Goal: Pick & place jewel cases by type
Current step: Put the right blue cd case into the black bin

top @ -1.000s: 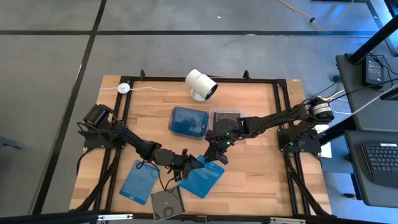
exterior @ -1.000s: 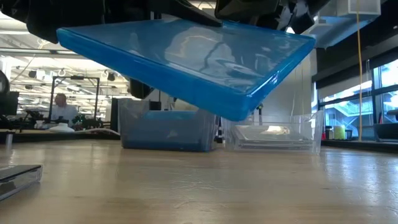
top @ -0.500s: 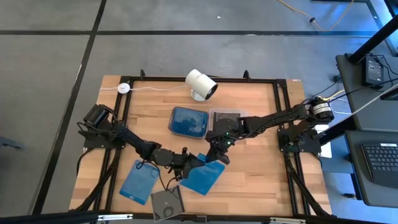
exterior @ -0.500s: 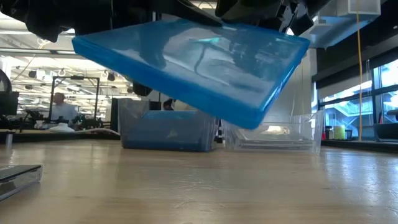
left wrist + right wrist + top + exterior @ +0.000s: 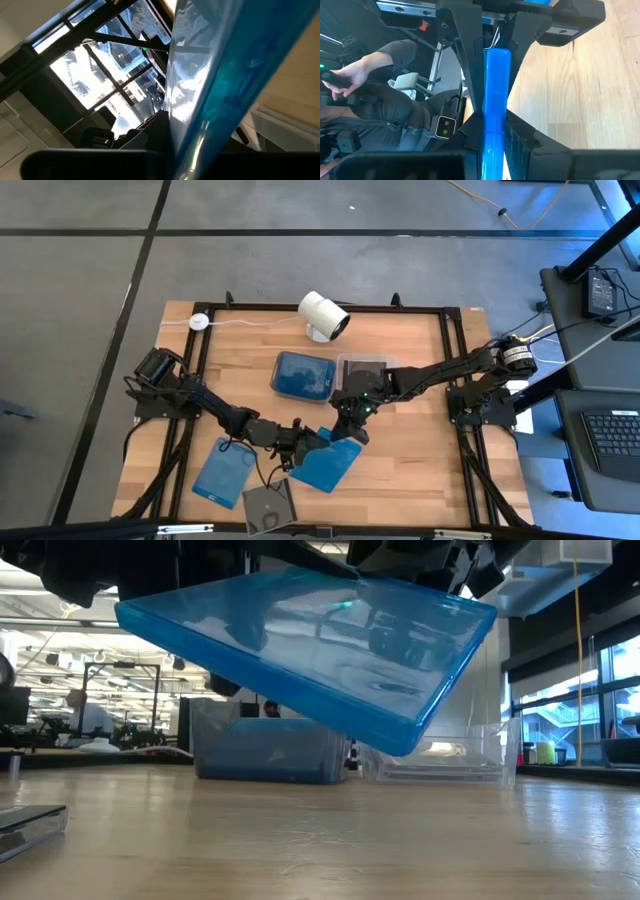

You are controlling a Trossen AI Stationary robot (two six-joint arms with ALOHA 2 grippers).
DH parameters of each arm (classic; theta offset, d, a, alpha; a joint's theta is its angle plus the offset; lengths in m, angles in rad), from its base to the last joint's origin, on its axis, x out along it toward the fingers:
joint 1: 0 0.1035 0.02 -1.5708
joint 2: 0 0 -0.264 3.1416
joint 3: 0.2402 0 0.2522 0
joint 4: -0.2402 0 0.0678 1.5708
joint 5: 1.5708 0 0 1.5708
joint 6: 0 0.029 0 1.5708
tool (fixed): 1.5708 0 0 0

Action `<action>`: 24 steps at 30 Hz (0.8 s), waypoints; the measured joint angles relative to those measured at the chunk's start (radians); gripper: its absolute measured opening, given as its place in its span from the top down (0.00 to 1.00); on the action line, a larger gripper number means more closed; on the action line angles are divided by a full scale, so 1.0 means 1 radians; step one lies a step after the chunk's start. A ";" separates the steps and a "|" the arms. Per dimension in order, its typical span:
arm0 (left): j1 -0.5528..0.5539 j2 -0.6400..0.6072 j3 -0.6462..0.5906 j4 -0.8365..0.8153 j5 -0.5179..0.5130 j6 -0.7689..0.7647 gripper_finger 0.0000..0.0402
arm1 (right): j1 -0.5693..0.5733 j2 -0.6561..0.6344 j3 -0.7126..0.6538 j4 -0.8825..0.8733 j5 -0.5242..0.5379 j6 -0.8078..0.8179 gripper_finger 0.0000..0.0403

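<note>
A translucent blue jewel case (image 5: 300, 650) hangs tilted above the table's near middle, and it also shows in the high view (image 5: 328, 465). My left gripper (image 5: 303, 438) is shut on its left edge. My right gripper (image 5: 349, 434) is shut on its far edge. A second blue case (image 5: 224, 473) lies flat at the near left. A dark grey case (image 5: 268, 508) lies flat at the near edge and also shows in the low view (image 5: 30, 825). A blue-filled tub (image 5: 303, 374) and a clear tub (image 5: 365, 368) stand at the middle. My left gripper pinches the case's left edge (image 5: 312, 448) between its two fingers, coming level from the table's left. In its wrist view the case (image 5: 215, 90) runs away from the fingers, and the place of contact is below the picture. The case is lifted clear and tilted. My right gripper pinches the case's far edge (image 5: 496, 115) between its two fingers (image 5: 470, 130), one on each flat face. It comes slanting down from the far right. The case is clear of the table, its near side lower than its far side (image 5: 400, 735).
A white cylindrical camera (image 5: 323, 315) stands at the far edge with its cable and a white puck (image 5: 199, 321). The two tubs also show behind the held case in the low view (image 5: 270, 755). A person shows in the right wrist view (image 5: 380, 100), beyond the table.
The held blue case has turned a little and tipped steeper, its lower corner dropping slightly and its left corner drawing in toward the middle. The left gripper has kept its hold, the right has closed on the case, and both have barely shifted.
</note>
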 joint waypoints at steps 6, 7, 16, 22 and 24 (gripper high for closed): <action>0.000 0.000 0.000 -0.013 0.024 -0.071 0.76 | -0.002 0.000 0.000 0.000 -0.002 -0.020 0.86; 0.000 0.000 0.000 -0.014 0.041 -0.100 0.75 | -0.003 0.000 0.000 -0.002 -0.003 -0.024 0.86; -0.001 0.000 0.000 -0.044 -0.033 -0.207 0.72 | -0.013 -0.002 0.000 -0.068 -0.004 -0.050 0.86; -0.002 -0.017 -0.010 -0.071 -0.115 -0.290 0.72 | -0.018 -0.001 0.001 -0.094 0.010 -0.078 0.87; -0.001 -0.054 -0.037 -0.063 -0.117 -0.301 0.72 | -0.018 -0.002 0.003 -0.093 0.014 -0.094 0.87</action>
